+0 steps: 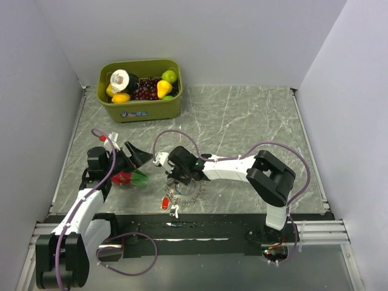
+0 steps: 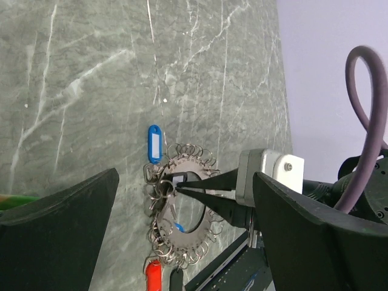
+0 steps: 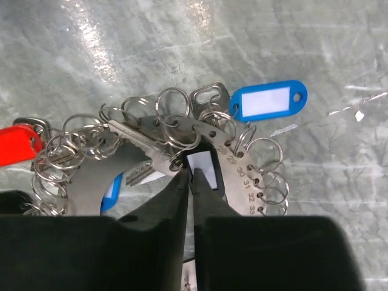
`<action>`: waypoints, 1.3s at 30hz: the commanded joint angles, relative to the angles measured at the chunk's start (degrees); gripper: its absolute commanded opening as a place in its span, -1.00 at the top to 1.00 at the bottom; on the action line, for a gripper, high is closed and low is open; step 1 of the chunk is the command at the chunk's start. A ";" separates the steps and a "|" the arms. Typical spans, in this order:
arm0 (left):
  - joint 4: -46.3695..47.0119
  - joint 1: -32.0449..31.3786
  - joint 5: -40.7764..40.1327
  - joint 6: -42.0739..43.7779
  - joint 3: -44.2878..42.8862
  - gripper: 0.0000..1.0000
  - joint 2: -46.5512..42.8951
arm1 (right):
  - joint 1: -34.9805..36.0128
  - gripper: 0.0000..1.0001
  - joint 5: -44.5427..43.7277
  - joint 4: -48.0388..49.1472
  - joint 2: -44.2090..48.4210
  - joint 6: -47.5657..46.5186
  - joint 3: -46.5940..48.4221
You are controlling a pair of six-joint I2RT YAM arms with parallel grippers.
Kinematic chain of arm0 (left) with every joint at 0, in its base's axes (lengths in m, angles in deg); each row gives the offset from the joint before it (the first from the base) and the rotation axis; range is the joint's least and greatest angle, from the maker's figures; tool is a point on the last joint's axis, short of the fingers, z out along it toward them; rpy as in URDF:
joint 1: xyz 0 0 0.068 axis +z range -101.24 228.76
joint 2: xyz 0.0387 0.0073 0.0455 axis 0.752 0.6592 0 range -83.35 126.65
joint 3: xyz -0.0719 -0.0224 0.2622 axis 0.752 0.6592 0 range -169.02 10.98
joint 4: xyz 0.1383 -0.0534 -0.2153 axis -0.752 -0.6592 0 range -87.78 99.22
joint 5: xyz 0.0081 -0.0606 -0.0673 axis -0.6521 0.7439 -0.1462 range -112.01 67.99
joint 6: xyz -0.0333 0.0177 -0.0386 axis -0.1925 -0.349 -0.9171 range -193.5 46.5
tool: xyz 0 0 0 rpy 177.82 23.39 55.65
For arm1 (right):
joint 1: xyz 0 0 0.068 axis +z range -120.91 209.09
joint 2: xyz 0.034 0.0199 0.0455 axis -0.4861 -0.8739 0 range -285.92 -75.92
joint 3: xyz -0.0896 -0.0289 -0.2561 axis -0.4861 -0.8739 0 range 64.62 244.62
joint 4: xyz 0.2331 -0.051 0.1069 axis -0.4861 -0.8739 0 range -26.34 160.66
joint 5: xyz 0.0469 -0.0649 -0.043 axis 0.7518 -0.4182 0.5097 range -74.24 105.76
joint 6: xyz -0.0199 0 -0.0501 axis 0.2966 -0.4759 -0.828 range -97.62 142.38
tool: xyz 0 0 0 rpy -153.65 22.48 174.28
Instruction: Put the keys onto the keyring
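The keyring [image 3: 242,182] is a flat grey numbered disc edged with many small wire rings, lying on the marble near the front edge [image 1: 185,193]. Hanging from it are a blue key tag [image 3: 267,101], a red key tag [image 3: 15,145], a silver key [image 3: 142,145] and a black key tag with a white label [image 3: 202,167]. My right gripper [image 3: 193,173] points down onto the disc, its tips pinched on the black tag's edge beside the silver key's head. My left gripper [image 1: 134,167] hovers wide open and empty to the left, facing the keyring [image 2: 193,241].
A green bin [image 1: 140,109] with toy fruit stands at the back left. A red-and-green object [image 1: 128,177] lies under the left gripper. The table's front edge and black rail run just below the keyring. Grey walls close in both sides.
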 commanded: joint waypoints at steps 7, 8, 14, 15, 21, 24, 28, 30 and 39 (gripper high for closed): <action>1.79 -0.07 0.50 -0.22 -0.91 -0.98 -0.97 | 0.50 1.00 -2.77 3.35 5.16 -0.70 -3.04; 1.71 -0.07 0.50 -0.22 -0.90 -0.98 -1.06 | 0.49 1.00 -2.06 3.70 6.12 -1.05 -3.57; 2.15 -0.07 0.76 -0.39 -0.64 -0.98 -1.06 | 0.41 1.00 -0.03 7.12 10.17 -0.44 -6.74; 2.32 -0.07 0.76 -0.39 -0.64 -0.98 -1.06 | 0.49 0.96 -0.12 7.13 9.74 -0.44 -6.83; 2.58 -0.16 0.85 -0.48 -0.64 -0.98 -1.06 | 0.49 0.00 -0.03 6.25 5.53 -0.44 -3.94; 3.02 -0.16 1.02 -0.66 -0.38 -0.98 -0.71 | 0.49 -0.10 -0.73 5.20 2.80 -0.18 -2.27; 3.20 -0.16 1.12 -0.74 -0.29 -0.98 -0.71 | 0.49 -0.16 -1.97 4.76 0.77 -0.09 -1.38; 3.20 -0.16 1.03 -0.74 -0.38 -0.98 -0.62 | 0.49 -0.14 -1.44 4.76 0.16 -0.09 -1.21; 3.20 -0.16 1.03 -0.74 -0.29 -0.98 -0.79 | 0.58 1.00 -2.06 2.56 -1.08 0.53 0.29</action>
